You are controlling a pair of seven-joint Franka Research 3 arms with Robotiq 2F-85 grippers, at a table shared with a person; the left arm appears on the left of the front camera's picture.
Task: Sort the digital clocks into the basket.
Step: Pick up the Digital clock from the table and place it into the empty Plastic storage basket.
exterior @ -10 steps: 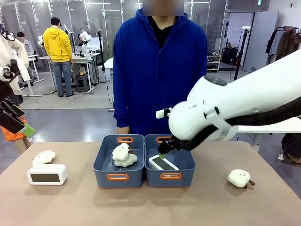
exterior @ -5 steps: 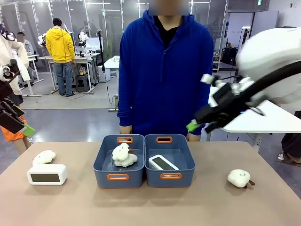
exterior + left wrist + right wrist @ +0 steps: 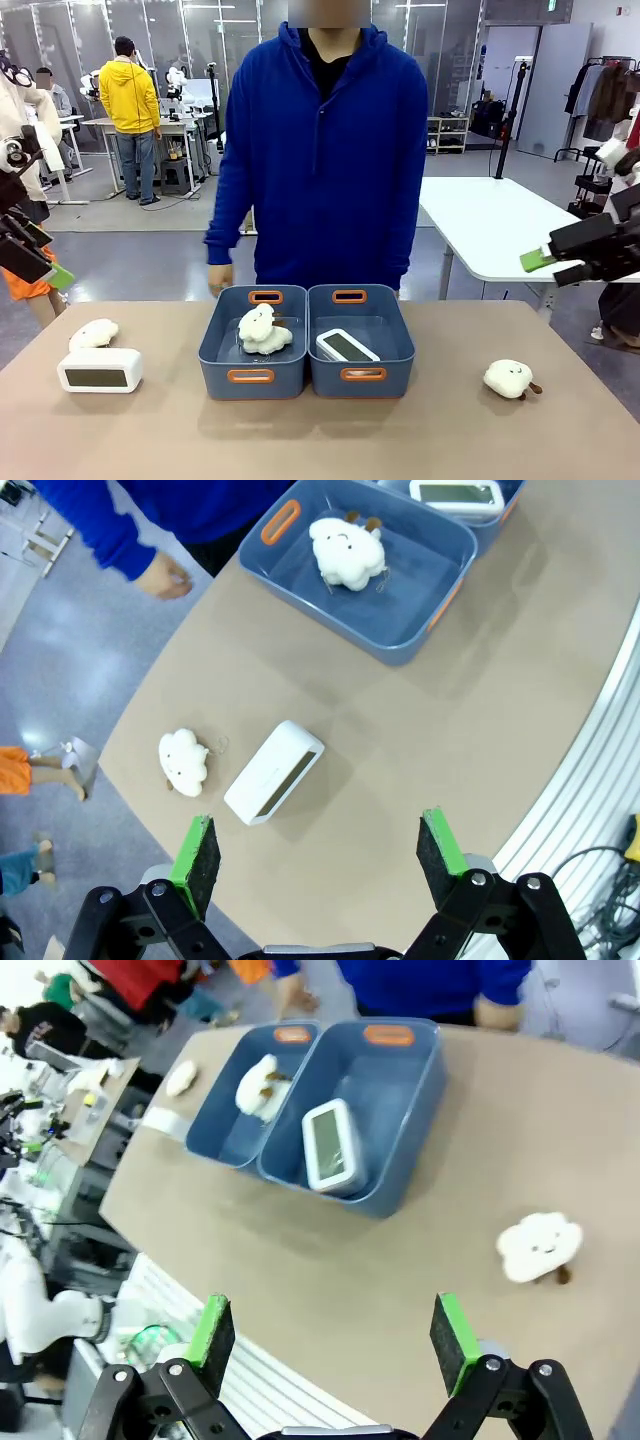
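White plastic with a dark grey screen, the first clock (image 3: pixel 347 346) is lying screen-up and slightly askew inside the basket (image 3: pixel 361 375). This is the right one of two slate-blue bins sitting side by side, touching, at the middle of the desk (image 3: pixel 320 440). The second clock (image 3: pixel 99 369) is standing on the bare desk well off to the left, its screen facing the robot, with a cream plush toy (image 3: pixel 93 334) lying just behind it. The twin bin (image 3: pixel 250 377) is holding another plush (image 3: pixel 264 330), and a third plush (image 3: pixel 512 379) is resting on the desk to the right of the basket. The right tool (image 3: pixel 335 1340) is hanging released, its green pads spread wide around nothing, high over the desk's right side and well apart from the basket and the clock in it. The left tool (image 3: pixel 318 855) is gaping in the same way, empty, hovering above the desk's left edge, and the second clock is lying below and ahead of its fingers, well clear of them. A person in a blue top (image 3: pixel 320 150) is standing at the far side, one hand (image 3: pixel 220 278) hanging near the twin bin's far left corner.
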